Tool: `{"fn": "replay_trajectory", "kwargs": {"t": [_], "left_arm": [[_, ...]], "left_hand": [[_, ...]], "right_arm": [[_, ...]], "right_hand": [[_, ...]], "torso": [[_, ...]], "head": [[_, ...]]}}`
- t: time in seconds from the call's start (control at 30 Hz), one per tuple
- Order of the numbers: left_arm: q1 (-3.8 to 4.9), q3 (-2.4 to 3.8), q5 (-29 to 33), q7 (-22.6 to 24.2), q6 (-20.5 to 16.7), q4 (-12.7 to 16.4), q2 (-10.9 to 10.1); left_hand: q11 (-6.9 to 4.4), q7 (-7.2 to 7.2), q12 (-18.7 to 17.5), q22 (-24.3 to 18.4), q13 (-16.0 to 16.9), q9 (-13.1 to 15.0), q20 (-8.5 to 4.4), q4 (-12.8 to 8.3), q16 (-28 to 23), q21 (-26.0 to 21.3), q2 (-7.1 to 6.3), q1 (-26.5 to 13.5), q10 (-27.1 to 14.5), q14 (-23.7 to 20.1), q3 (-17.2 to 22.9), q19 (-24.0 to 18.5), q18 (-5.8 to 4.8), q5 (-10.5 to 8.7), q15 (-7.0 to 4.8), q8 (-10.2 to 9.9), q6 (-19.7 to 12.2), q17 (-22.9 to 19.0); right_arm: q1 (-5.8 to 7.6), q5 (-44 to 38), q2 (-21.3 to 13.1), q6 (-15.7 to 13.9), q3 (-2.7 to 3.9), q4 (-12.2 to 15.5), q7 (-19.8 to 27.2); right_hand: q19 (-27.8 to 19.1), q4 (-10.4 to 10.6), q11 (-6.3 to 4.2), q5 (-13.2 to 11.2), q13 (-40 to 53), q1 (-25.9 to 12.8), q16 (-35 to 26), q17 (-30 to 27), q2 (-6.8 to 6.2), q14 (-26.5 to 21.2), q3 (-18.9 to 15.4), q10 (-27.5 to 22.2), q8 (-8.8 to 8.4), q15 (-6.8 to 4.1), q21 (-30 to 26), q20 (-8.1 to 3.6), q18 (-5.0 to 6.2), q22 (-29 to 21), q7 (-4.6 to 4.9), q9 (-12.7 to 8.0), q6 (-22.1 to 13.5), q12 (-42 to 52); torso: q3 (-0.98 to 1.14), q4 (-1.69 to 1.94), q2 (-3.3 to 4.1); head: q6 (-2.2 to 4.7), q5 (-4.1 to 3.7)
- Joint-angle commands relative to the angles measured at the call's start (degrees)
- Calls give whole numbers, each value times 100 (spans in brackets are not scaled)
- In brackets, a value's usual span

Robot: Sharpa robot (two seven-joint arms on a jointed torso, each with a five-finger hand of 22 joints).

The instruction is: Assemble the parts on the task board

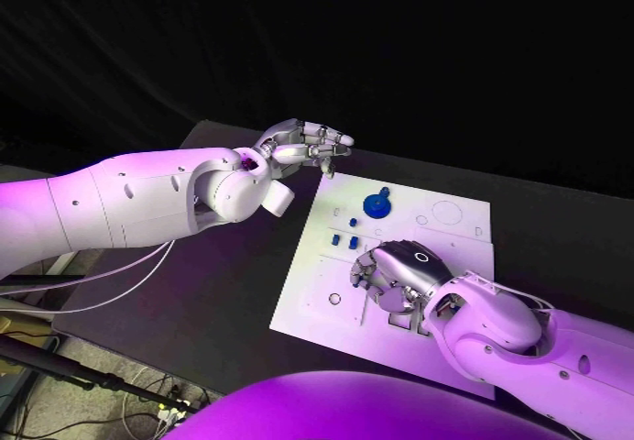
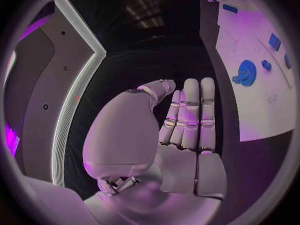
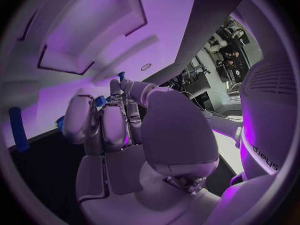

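Note:
The white task board (image 1: pixel 449 215) lies in the middle of the black table. A round blue part (image 1: pixel 378 205) sits near its far edge, and two small blue parts (image 1: pixel 335 240) stand at its left side. My right hand (image 1: pixel 397 275) hovers over the board's middle with its fingers curled. In the right wrist view, blue bits (image 3: pixel 100 101) show between the curled fingers (image 3: pixel 112 120); whether they are held is unclear. My left hand (image 1: pixel 304 142) hovers off the board's far left corner, its fingers (image 2: pixel 190 115) straight, side by side, and empty. The left wrist view also shows the round part (image 2: pixel 245 73).
Bare black table (image 1: pixel 224 275) spreads to the left of the board, under my left arm. The table's near left edge drops to a floor with cables (image 1: pixel 146 399). A long blue piece (image 3: pixel 19 130) lies on the board beside my right hand.

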Motion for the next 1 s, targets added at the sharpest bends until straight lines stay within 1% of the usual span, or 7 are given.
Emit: {"fn": "replay_trajectory", "kwargs": {"t": [0.03,0.3,0.5,0.67,0.83,0.9,1.0], "left_arm": [[6,4,-22,25,106,15,11],[6,4,-24,19,114,21,7],[7,4,-24,12,116,22,3],[7,4,-34,-16,134,23,-1],[7,4,-75,-36,153,28,-4],[7,4,-86,-41,157,28,-6],[7,4,-91,-43,158,28,-10]], "left_hand": [[-10,-12,-18,-5,-9,0,47,-15,-37,-26,3,-75,-37,-33,-19,-3,35,12,4,-24,-37,-6],[-10,-12,-18,-5,-9,0,47,-15,-37,-26,3,-75,-37,-33,-19,-3,35,12,4,-24,-37,-6],[-10,-12,-18,-5,-9,0,47,-15,-37,-26,3,-75,-37,-33,-19,-3,35,12,4,-24,-37,-6],[-9,-11,-10,-11,-9,4,50,-22,-38,-32,14,-73,-50,-39,-19,-5,37,16,5,-34,-36,-10],[-9,-11,-10,-11,-9,4,51,-22,-38,-33,14,-74,-51,-39,-20,-5,37,16,5,-34,-36,-10],[-6,-9,-11,-13,-10,5,52,-18,-38,-35,15,-82,-58,-41,-24,-6,36,15,7,-37,-35,-11],[-6,-9,-11,-13,-10,5,52,-18,-38,-35,15,-82,-58,-41,-24,-6,36,15,7,-37,-35,-11]], "right_arm": [[-16,-52,22,125,-5,-9,35],[-59,-129,73,219,-15,-77,-51],[-71,-143,84,246,-21,-90,-30],[-74,-65,66,251,-25,-79,86],[-74,-19,28,208,-26,-66,118],[-74,-28,0,169,-26,-59,91],[-74,-42,-33,122,-27,-48,58]], "right_hand": [[37,-11,-290,21,10,-19,3,9,48,44,24,245,13,-9,2,14,-71,668,33,10,4,20],[27,-13,-287,21,11,-25,-2,1,48,43,24,242,10,-8,-25,15,-65,660,35,12,0,13],[10,-21,-265,25,21,-84,-3,0,14,45,-17,207,-16,10,-73,28,-58,651,69,29,-59,-35],[-33,-88,-239,210,56,-170,10,17,-81,51,-264,152,-12,37,-180,57,-40,630,98,96,-85,-99],[-53,-58,-224,317,85,-288,10,10,-115,46,-502,72,-107,54,-247,78,-31,619,87,96,-205,-145],[-58,-51,-216,316,89,-304,6,2,-121,43,-537,36,-146,58,-265,83,-29,615,88,85,-248,-158],[-71,-54,-207,322,96,-301,-23,-37,-129,27,-565,-8,-221,66,-310,90,-22,604,95,60,-336,-166]], "torso": [[-3,4,2],[-2,4,3],[-1,2,0],[-3,-3,-3],[-3,-1,-4],[2,2,-1],[1,2,-2]], "head": [[1,3],[1,6],[1,7],[1,-1],[1,7],[1,0],[1,-6]]}}
